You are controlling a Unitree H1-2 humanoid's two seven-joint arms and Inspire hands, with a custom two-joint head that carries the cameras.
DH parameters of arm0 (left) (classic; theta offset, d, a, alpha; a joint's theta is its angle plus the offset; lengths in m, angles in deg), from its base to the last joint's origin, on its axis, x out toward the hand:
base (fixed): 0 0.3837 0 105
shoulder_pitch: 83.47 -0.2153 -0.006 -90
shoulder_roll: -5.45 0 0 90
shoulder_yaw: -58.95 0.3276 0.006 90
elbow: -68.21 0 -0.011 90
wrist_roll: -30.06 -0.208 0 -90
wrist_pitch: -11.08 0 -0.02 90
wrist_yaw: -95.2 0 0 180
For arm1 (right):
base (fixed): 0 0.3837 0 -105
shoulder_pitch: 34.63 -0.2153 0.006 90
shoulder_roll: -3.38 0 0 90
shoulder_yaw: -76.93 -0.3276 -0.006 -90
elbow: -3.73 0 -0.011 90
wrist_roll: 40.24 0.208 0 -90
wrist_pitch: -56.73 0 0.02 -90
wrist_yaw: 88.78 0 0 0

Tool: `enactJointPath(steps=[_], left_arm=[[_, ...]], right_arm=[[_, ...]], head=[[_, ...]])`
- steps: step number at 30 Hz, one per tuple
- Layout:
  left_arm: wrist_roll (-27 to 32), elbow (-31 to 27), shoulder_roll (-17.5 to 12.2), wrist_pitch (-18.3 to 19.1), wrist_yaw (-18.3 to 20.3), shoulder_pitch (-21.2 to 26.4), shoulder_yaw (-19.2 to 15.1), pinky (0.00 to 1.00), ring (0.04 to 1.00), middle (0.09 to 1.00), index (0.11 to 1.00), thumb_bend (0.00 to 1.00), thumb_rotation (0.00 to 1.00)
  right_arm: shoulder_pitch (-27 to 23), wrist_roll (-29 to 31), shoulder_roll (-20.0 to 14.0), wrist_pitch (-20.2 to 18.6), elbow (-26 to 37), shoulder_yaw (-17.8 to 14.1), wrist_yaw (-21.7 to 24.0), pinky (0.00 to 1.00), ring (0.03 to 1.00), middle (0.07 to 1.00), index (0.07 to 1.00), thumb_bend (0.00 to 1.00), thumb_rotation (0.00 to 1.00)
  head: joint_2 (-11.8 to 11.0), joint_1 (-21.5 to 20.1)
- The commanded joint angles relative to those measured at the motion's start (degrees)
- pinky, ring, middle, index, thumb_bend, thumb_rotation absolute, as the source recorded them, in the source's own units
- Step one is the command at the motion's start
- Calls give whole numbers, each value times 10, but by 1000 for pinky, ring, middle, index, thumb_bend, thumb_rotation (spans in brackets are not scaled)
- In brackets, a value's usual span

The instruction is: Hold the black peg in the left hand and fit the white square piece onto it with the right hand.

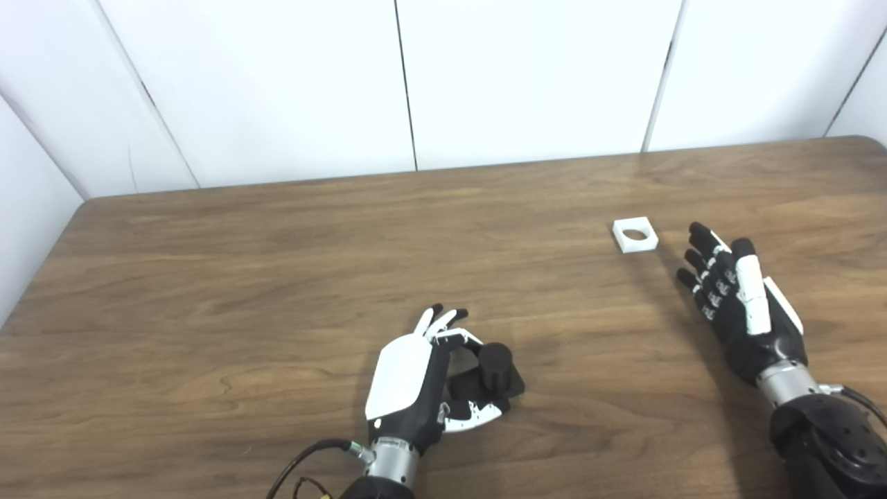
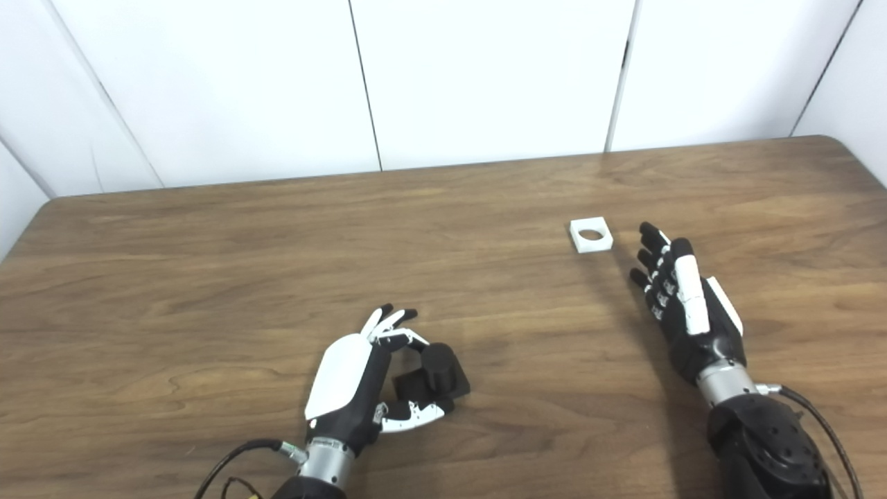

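Left eye view: your left hand (image 1: 416, 388) curled round black peg (image 1: 495, 371) near table's (image 1: 208, 277) front edge; right hand (image 1: 738, 298) spread, empty, beside white square piece (image 1: 635, 234) toward right edge; fitting undone.

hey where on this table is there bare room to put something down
The table is bare across its left half and along the far edge by the wall. A free strip lies between the left hand at the black peg and the white square piece. Crowded: between that piece and the right hand.
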Motion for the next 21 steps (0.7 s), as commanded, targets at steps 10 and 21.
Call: enactJointPath(steps=[10,21], left_arm=[[-14,2,-2,-4,11,-10,-15,937,977,895,492,516,66],[-32,19,3,-8,4,-9,-10,1000,966,880,491,516,73]], right_arm=[[-54,-260,-119,-6,43,94,-15,894,943,934,850,767,664],[-142,-396,-179,7,21,153,10,991,994,942,724,815,474]], head=[[-1,-5],[-2,-8]])
